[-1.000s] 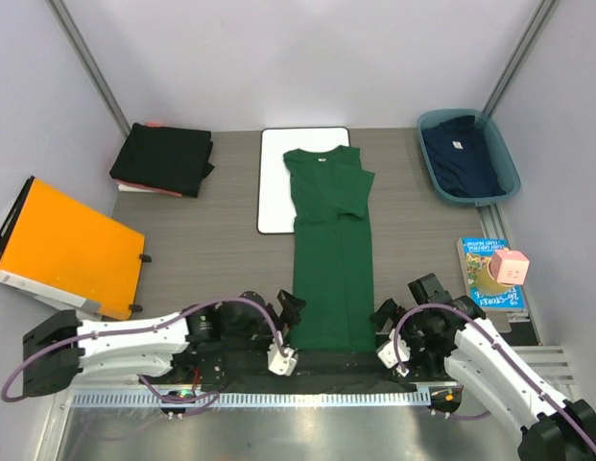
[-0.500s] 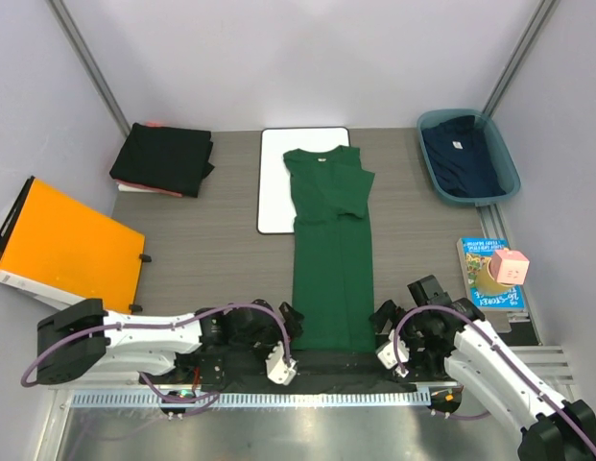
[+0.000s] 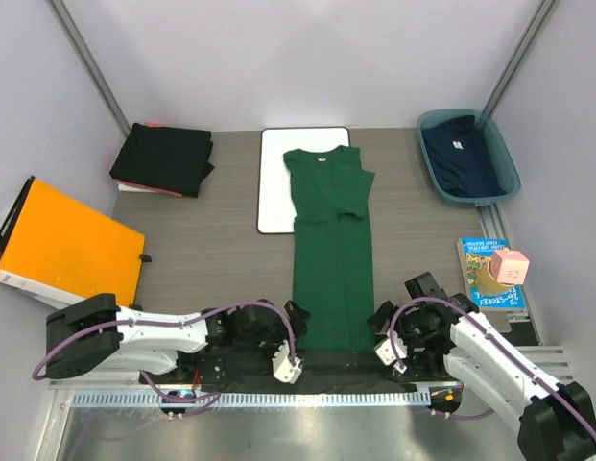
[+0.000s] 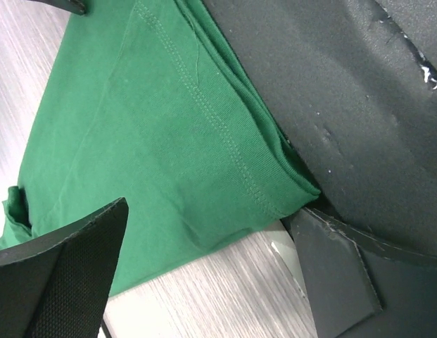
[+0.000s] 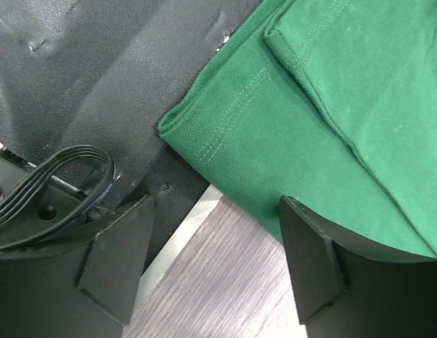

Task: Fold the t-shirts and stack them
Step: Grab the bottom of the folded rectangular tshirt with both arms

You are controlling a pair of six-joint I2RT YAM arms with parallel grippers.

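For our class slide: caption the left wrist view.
Open left gripper poised over a hem corner of the green t-shirt.

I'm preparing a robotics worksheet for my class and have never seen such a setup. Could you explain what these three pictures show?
Two robot arms are bolted to a table, each ending in a two-finger gripper. The wide picture looks down from above; the two close-ups come from wrist cameras. On the table lies a green shirt, folded into a long strip, its collar end on a white board. Folded black shirts sit at the back left, a navy shirt in a bin at the back right, an orange folder on the left. The left gripper and the right gripper each stand open at a near corner of the green shirt. Nothing is held.
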